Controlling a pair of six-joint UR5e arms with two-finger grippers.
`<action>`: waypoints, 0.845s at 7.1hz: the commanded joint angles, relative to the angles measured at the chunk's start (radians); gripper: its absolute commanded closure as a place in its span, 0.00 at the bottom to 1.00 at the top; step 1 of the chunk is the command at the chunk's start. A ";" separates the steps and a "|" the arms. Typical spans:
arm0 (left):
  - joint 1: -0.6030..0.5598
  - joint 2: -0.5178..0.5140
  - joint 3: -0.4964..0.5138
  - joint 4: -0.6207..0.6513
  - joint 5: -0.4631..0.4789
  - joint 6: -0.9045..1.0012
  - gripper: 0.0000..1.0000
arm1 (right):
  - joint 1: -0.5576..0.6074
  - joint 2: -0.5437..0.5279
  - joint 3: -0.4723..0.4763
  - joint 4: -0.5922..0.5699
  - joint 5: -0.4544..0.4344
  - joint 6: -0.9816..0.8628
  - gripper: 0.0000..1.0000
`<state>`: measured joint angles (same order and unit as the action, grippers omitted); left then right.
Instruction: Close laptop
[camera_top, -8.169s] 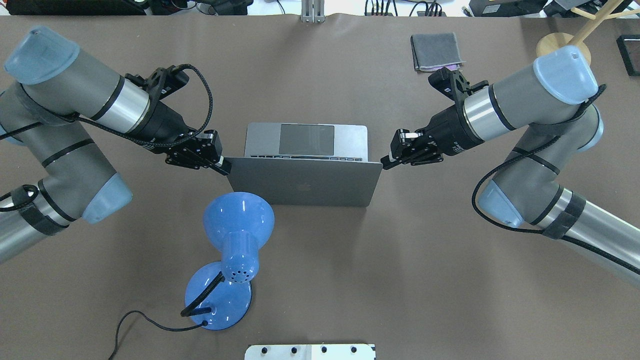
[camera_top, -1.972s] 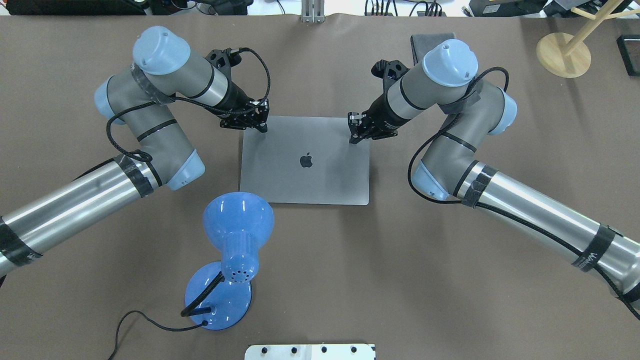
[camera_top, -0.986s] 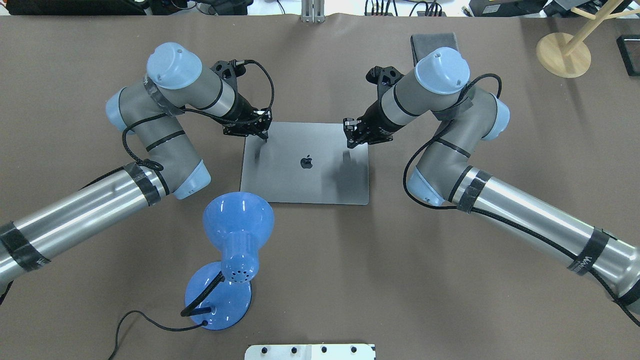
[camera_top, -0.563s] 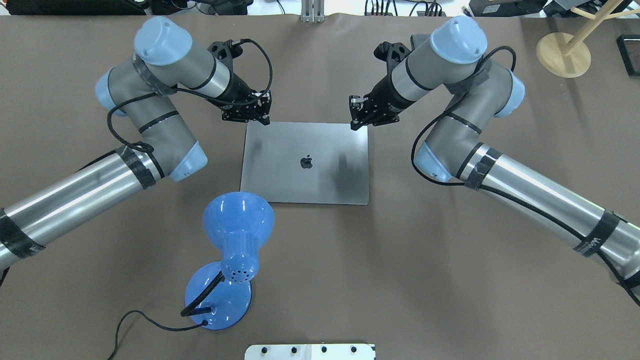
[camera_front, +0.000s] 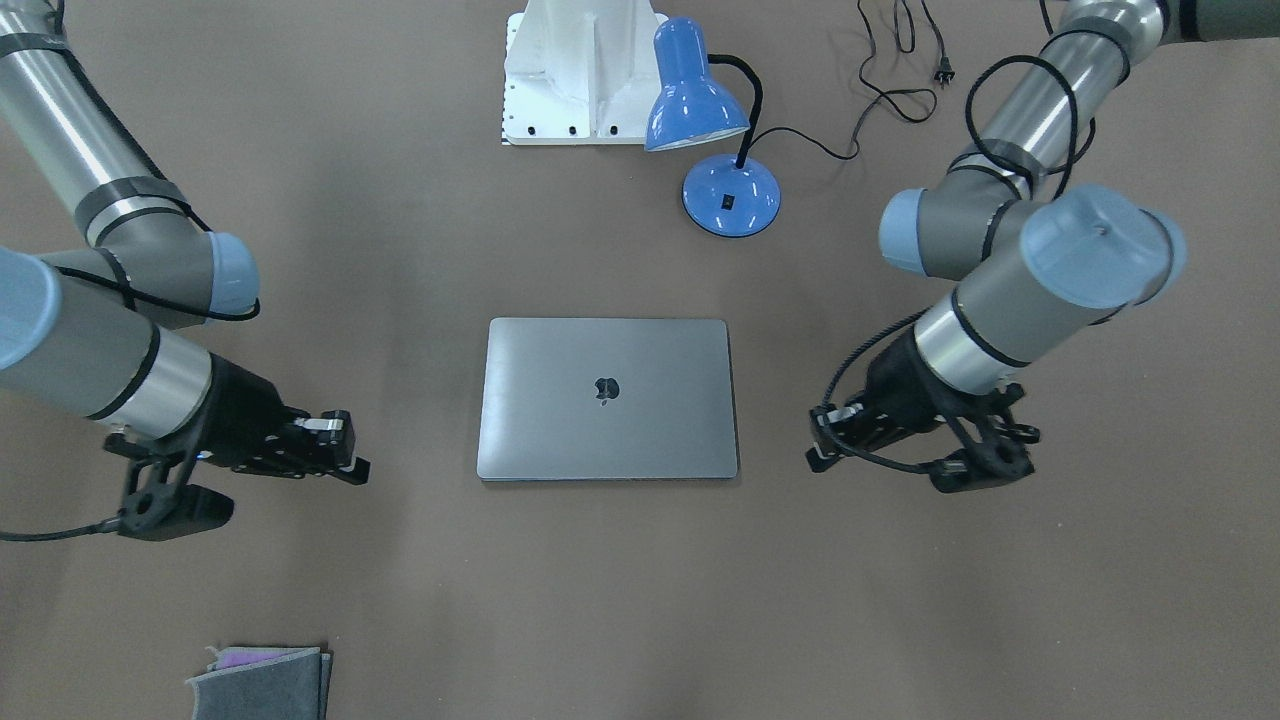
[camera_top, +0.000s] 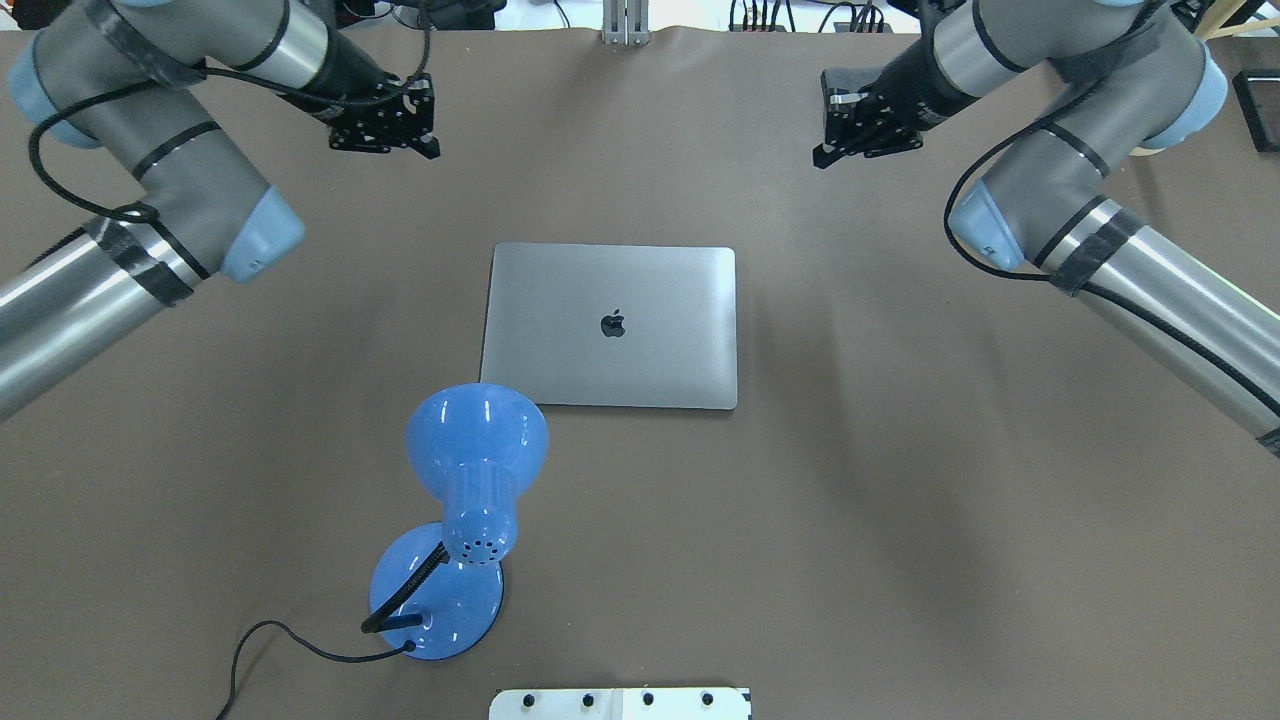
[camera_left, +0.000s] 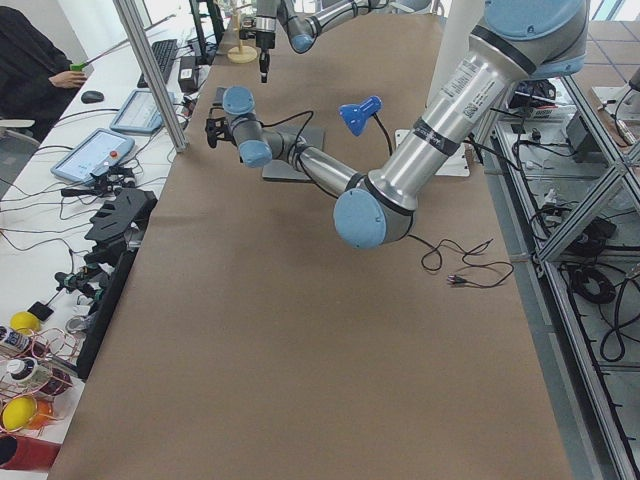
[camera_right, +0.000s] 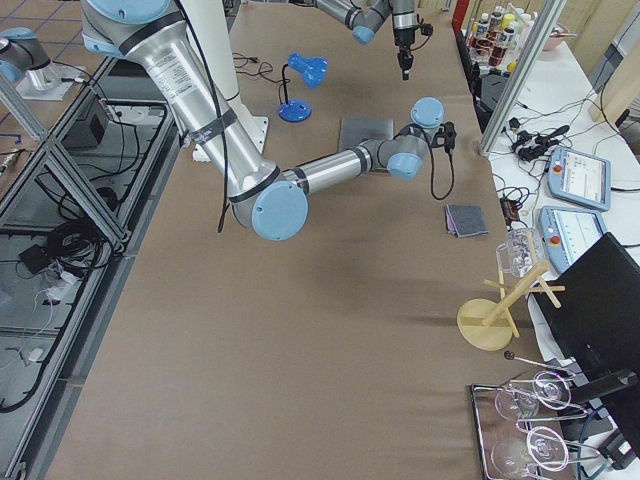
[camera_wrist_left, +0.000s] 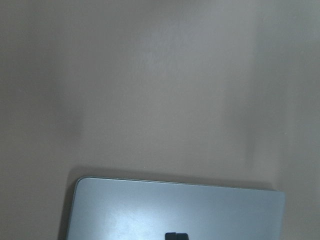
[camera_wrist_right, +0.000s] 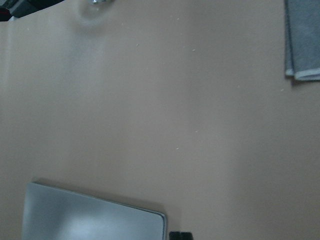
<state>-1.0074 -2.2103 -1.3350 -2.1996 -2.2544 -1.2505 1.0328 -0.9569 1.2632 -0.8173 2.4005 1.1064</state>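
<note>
The space-grey laptop (camera_top: 610, 325) lies shut and flat on the brown table, apple logo up; it also shows in the front view (camera_front: 607, 398). My left gripper (camera_top: 428, 152) hangs above the table beyond the laptop's far left corner, fingers together, holding nothing. My right gripper (camera_top: 818, 160) hangs beyond the far right corner, also shut and empty. Neither touches the laptop. In the front view the left gripper (camera_front: 812, 460) is at the right and the right gripper (camera_front: 358, 470) at the left. The lid's edge shows in the left wrist view (camera_wrist_left: 175, 210) and a corner in the right wrist view (camera_wrist_right: 90, 215).
A blue desk lamp (camera_top: 475, 440) stands just near-left of the laptop, its cord trailing left. A folded grey cloth (camera_front: 260, 680) lies at the far right of the table. A white mount plate (camera_top: 620, 703) sits at the near edge. A wooden stand (camera_right: 490, 320) stands far right.
The laptop lid, open 8 s ago, now lies flat. Over the last second both grippers have moved away from its far edge and drawn back and outward.
</note>
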 joint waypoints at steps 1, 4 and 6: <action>-0.142 0.110 -0.009 0.014 0.021 0.240 0.02 | 0.093 -0.067 -0.005 -0.073 -0.015 -0.150 0.00; -0.337 0.275 -0.038 0.058 0.009 0.553 0.02 | 0.275 -0.091 0.002 -0.499 -0.035 -0.697 0.00; -0.419 0.378 -0.075 0.186 0.013 0.778 0.02 | 0.357 -0.159 0.013 -0.595 -0.050 -0.912 0.00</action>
<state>-1.3675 -1.8928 -1.3939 -2.0819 -2.2435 -0.6211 1.3402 -1.0690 1.2691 -1.3490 2.3600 0.3438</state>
